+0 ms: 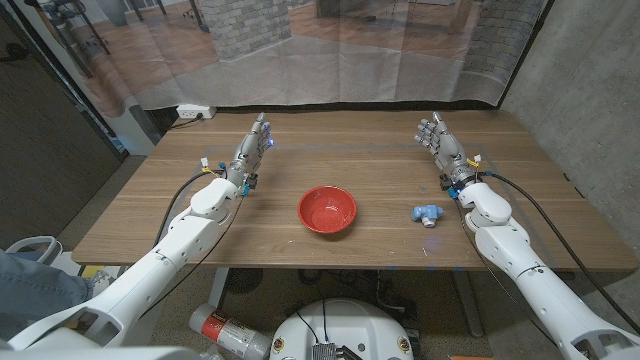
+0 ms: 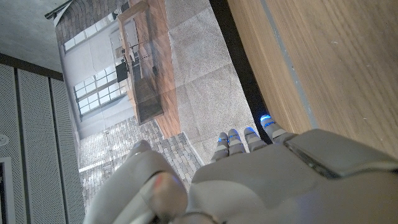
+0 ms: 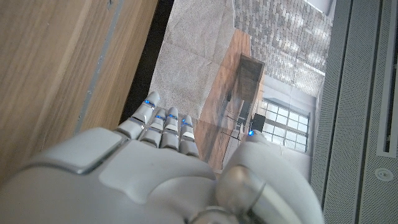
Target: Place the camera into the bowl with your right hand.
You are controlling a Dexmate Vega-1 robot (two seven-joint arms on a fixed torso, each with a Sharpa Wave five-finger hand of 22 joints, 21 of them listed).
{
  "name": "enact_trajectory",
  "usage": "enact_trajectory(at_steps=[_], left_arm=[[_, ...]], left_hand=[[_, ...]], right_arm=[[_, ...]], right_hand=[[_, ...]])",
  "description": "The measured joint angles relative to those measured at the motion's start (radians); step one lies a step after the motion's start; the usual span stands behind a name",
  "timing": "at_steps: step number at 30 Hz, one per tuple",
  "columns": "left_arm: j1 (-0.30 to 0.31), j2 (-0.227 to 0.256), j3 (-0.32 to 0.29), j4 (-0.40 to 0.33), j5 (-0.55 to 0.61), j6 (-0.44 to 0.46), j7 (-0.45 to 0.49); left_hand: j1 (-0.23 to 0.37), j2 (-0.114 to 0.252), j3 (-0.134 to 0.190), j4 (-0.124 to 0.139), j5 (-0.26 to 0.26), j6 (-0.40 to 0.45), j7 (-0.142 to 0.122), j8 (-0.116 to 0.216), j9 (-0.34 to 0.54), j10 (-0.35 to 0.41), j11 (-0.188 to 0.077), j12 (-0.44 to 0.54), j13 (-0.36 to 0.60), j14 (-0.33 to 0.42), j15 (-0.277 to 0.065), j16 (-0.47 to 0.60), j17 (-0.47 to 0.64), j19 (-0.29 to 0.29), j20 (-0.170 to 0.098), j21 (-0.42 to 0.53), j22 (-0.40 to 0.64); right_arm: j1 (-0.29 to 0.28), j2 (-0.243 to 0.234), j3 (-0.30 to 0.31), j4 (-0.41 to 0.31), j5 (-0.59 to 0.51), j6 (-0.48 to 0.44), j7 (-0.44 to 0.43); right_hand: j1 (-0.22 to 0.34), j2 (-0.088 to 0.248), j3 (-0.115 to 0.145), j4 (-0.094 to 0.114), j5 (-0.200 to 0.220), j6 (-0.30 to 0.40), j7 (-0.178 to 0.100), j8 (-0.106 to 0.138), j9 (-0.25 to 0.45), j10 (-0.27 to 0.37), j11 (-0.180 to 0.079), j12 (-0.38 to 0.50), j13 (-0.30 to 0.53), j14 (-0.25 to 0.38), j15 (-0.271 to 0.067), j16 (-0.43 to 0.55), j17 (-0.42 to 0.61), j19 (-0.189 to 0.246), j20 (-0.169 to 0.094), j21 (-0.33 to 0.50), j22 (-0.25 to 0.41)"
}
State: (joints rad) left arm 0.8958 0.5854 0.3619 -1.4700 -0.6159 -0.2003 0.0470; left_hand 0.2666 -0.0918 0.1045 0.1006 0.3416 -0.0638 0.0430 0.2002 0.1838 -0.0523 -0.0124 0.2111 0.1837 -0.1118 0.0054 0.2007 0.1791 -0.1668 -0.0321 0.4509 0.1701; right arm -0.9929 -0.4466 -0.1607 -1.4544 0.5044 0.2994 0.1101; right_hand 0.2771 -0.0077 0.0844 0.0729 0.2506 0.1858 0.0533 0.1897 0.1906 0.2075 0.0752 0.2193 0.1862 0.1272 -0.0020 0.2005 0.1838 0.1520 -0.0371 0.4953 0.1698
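Head view: you haven't started the grab yet, I'd say. Your right hand [image 1: 441, 144] stands near the table's [image 1: 150, 205] right edge toward the far side, fingers spread, holding nothing. The camera [image 1: 427, 213], a small blue thing, sits just beside your right forearm near the front edge, toward the right. The red bowl [image 1: 327, 210] is mid-table near the front edge, and it looks empty. Your left hand [image 1: 253, 148] is up on the left side, fingers apart, nothing in it.

Next move as I see it: pull the right hand back toward the front edge, come down over the camera, close on it.

Left wrist view: fingers [image 2: 250, 138] straight, released, past the table edge.

Right wrist view: fingers [image 3: 163, 123] extended, nothing grasped.
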Motion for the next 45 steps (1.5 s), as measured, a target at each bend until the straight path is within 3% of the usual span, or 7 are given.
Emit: enact_trajectory(at_steps=[19,45], left_arm=[[0.0,0.002,-0.003,-0.001,-0.008,-0.005,-0.017],[-0.006,0.003,-0.002,-0.003,-0.009,-0.001,-0.015]], left_hand=[[0.009,0.009,0.0,0.0,0.0,0.009,-0.002,0.0,0.0,0.0,0.0,0.0,0.0,0.0,0.0,0.0,0.0,0.0,0.0,-0.011,0.0],[0.018,0.018,-0.004,-0.004,0.0,0.03,-0.002,0.008,0.0,0.016,0.005,0.0,0.0,0.016,0.004,0.0,0.0,0.0,0.0,-0.026,0.0]], right_arm=[[-0.059,-0.025,0.028,-0.066,-0.007,0.013,-0.003],[-0.107,-0.039,0.055,-0.096,-0.008,0.062,0.016]], right_hand=[[0.005,0.005,0.0,-0.008,0.0,0.0,0.0,0.0,0.0,0.004,-0.004,0.0,0.0,0.0,0.0,0.0,0.0,0.001,0.001,-0.004,0.0],[0.01,0.011,0.004,-0.012,-0.009,-0.002,-0.009,0.0,0.0,0.009,-0.009,0.0,0.0,0.011,-0.011,0.0,0.0,0.015,-0.006,-0.018,0.0]])
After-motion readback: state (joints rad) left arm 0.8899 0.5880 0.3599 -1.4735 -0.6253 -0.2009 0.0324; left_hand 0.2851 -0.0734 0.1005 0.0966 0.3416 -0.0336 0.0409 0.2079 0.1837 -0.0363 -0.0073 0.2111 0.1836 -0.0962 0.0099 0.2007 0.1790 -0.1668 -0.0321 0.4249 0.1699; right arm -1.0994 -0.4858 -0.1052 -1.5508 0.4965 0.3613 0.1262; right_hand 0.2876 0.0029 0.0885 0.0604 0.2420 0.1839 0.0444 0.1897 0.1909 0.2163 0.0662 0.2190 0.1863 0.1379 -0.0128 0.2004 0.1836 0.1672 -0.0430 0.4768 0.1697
